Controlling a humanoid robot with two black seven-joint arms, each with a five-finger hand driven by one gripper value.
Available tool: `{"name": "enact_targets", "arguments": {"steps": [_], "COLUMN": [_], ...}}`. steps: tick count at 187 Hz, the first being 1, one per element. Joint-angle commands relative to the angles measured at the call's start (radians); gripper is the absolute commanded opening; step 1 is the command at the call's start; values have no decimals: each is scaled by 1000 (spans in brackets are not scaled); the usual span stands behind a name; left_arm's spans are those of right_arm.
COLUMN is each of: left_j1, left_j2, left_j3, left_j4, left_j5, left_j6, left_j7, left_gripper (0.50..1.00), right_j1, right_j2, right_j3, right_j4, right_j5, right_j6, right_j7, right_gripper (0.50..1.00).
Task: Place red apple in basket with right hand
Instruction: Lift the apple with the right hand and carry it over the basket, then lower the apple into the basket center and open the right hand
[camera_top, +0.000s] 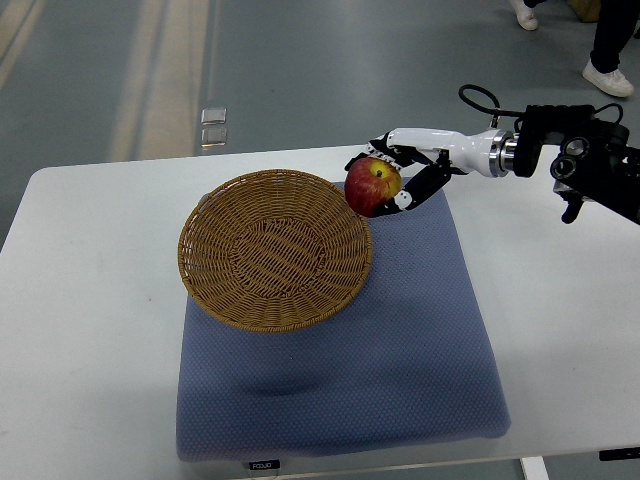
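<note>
A red apple (372, 186) with a yellow patch is held in my right hand (395, 175), whose fingers curl around it. The hand and apple hang just off the right rim of a round wicker basket (275, 248), which stands on a blue-grey mat (400, 330). The apple is outside the basket, close to its edge. My right arm comes in from the picture's right edge. My left arm is out of sight.
The mat lies on a white table (80, 330). A person's legs and white shoes (608, 80) stand on the floor at the far right. A small clear object (213, 127) lies on the floor beyond the table.
</note>
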Motion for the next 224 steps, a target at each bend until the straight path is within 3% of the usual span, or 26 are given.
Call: {"name": "enact_targets", "arguments": {"steps": [1,39,81,127,169,170,191,204,224], "left_j1": [0,0,0,0,0,0,-2,-2,-2], "left_j2": [0,0,0,0,0,0,0,0,0], "left_j3": [1,1,1,1,1,1,1,1,1], "left_j4": [0,-1,0,0,0,2,0,0,-1], "left_j5": [1,2,2,2,2,2,2,2,2], "left_j6": [0,0,0,0,0,0,0,0,0], "left_j7": [0,2,2,2,2,2,2,2,2], "left_gripper": [1000,1000,1000,1000,1000,1000,1000,1000,1000], "right_j1": [-2,-1,3,44,42,41,39,36,39], "right_j2": [40,92,182,350,424,445,450,450,450], "right_j3": [-13,-50,-84,-85,-87,-96,-125,-135,-132], "right_j4": [0,-1,-46,-210,-274,-293,-304,-304,-304], "right_j5": [-9,-59,-92,-92,-93,-93,-93,-93,-90], "right_j6": [-3,-8,-17,-31,-66,-83,-106,-107,-106], "right_j7": [-7,-8,-8,-28,-47,-47,-47,-47,-47], "right_gripper": [547,590,599,599,605,649,768,895,926]}}
